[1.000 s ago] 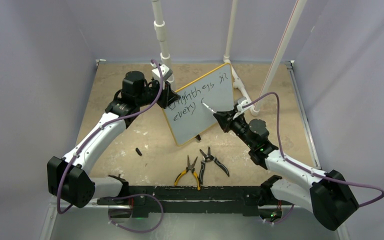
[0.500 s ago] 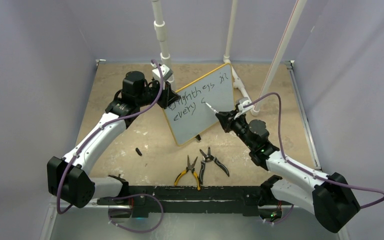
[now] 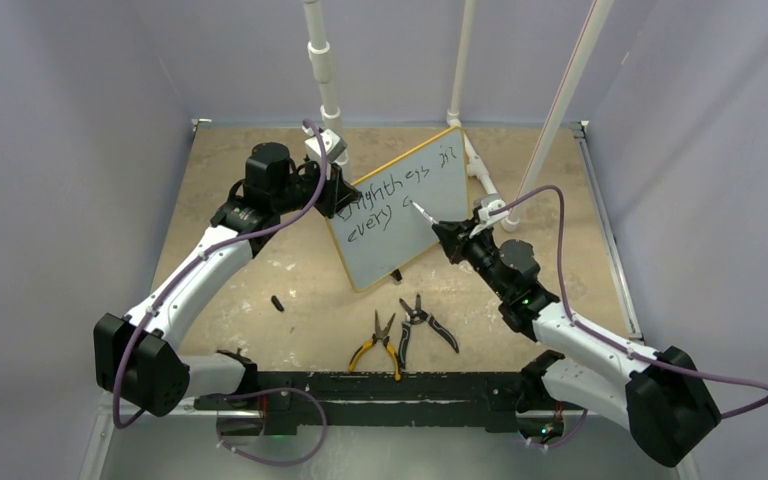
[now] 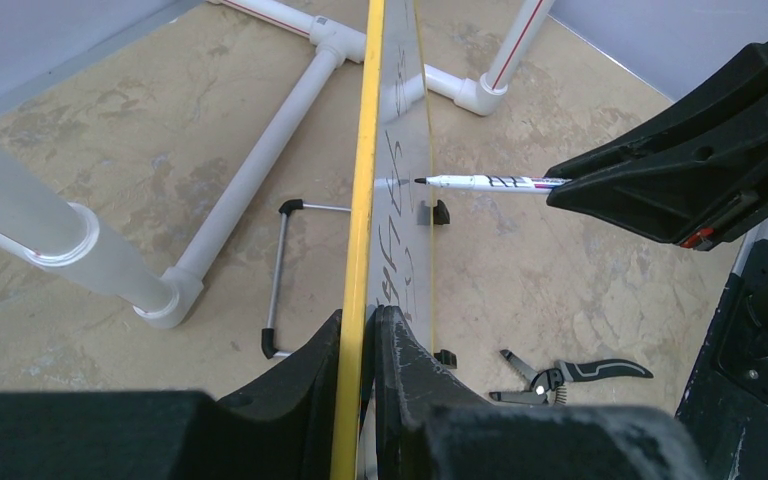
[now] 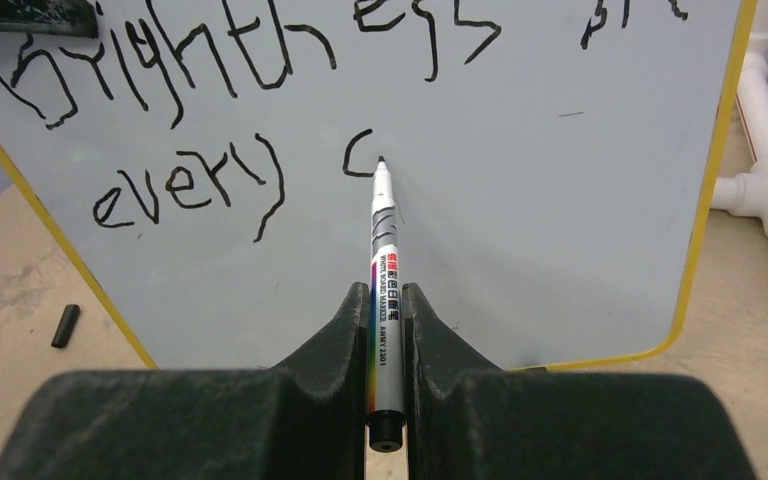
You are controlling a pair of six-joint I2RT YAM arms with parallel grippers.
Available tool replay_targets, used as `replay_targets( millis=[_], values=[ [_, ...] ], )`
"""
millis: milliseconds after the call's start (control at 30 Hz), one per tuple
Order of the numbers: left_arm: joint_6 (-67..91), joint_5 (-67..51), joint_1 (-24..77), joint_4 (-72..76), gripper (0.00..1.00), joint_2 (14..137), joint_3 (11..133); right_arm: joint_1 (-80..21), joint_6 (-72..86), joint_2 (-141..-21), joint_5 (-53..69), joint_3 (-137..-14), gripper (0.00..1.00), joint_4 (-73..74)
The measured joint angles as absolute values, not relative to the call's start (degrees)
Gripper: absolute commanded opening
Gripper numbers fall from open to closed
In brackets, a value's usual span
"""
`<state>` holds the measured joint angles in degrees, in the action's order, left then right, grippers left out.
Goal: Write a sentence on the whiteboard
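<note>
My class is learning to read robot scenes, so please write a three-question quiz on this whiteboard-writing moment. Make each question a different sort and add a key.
1. True or false: the left fingers clamp the whiteboard by its yellow rim.
2. What do the right fingers hold? A. an eraser B. a marker C. a ruler
3. In the sentence, which single letter follows "every" so far?
Key: 1 true; 2 B; 3 c
</note>
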<state>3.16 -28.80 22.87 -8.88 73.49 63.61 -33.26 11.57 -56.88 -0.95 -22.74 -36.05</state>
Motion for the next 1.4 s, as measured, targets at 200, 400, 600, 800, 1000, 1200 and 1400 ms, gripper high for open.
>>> replay_targets(
  millis=[200, 400, 600, 800, 1000, 1200, 1400],
  values=[
    [3.2, -28.8, 22.9, -8.9, 0.00, 73.4, 63.5, -33.3, 11.5, -58.1, -0.9, -22.7, 0.00, -36.8],
    [3.2, -28.8, 22.9, -8.9, 0.00, 73.4, 63.5, -33.3, 11.3, -58.1, -1.0, -22.8, 0.00, -37.9],
    [3.2, -28.8, 22.9, -8.9, 0.00, 73.4, 63.5, -33.3, 11.4, -58.4, -0.9, -22.8, 0.00, -38.2],
    [3.2, -28.7, 22.9, -8.9, 0.00, 73.4, 63.5, -33.3, 11.8, -58.5, -1.0, -22.8, 0.00, -37.4],
    [3.2, -28.7, 22.9, -8.9, 0.00, 73.4, 63.5, -33.3, 12.4, -58.5, -1.1, -22.8, 0.00, -36.8],
    [3.2, -28.5, 22.9, -8.9, 0.00, 73.3, 63.5, -33.3, 12.9, -58.5, -2.8, -22.8, 0.00, -36.3],
    [3.2, -28.4, 22.9, -8.9, 0.00, 73.3, 63.5, -33.3, 12.9, -58.5, -5.0, -22.8, 0.00, -35.6]
  ],
)
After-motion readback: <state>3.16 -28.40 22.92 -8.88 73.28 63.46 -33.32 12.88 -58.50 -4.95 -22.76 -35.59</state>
